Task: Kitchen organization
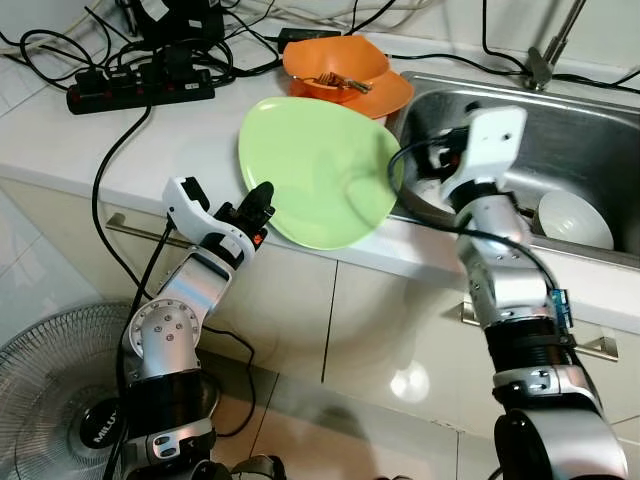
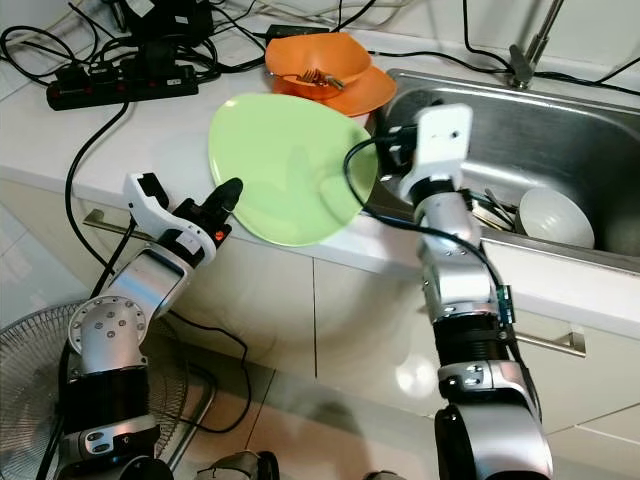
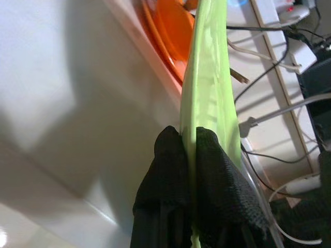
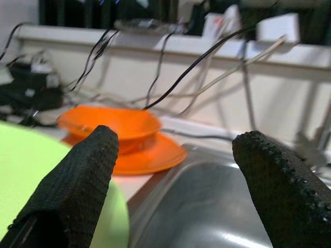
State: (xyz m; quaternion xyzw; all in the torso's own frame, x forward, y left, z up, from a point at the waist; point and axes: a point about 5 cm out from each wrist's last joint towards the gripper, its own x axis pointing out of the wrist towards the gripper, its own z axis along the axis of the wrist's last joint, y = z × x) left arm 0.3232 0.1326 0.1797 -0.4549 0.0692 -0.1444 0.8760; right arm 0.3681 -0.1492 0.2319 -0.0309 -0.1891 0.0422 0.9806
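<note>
Landmark: the steel sink (image 1: pixel 575 150), set into the white desk (image 1: pixel 60 140).

Left end effector (image 1: pixel 262 200): closed on the near rim of the green plate (image 1: pixel 320 170). In the left wrist view its two black fingers (image 3: pixel 217 181) pinch the plate edge from both faces.

Green plate: held tilted, raised off the desk, its far edge reaching toward the sink's left rim and overlapping that rim in the head views. Whether it touches the desk anywhere, I cannot tell.

Right end effector (image 4: pixel 176 155): open, fingers well apart and gripping nothing, as the right wrist view shows. Its white wrist housing sits over the sink's left part, just beside the green plate's sink-side edge.

Orange bowl (image 1: pixel 335 62): on an orange plate (image 1: pixel 385 95), both on the desk just beyond the sink's left rear corner, behind the green plate. A small utensil lies in the bowl; its kind is unclear.

White bowl (image 1: pixel 575 220): inside the sink, toward its front right, upright.

Other dishes: a few pieces lie in the sink beside the right arm, too hidden to name.

Faucet (image 1: pixel 550 50): at the sink's back edge.

Power strip (image 1: pixel 140 85): black, on the desk well to the left of the sink, with tangled cables (image 1: pixel 60 50) around it.

Floor fan (image 1: pixel 60 390): on the floor, far left of the sink, below the cabinet fronts.
</note>
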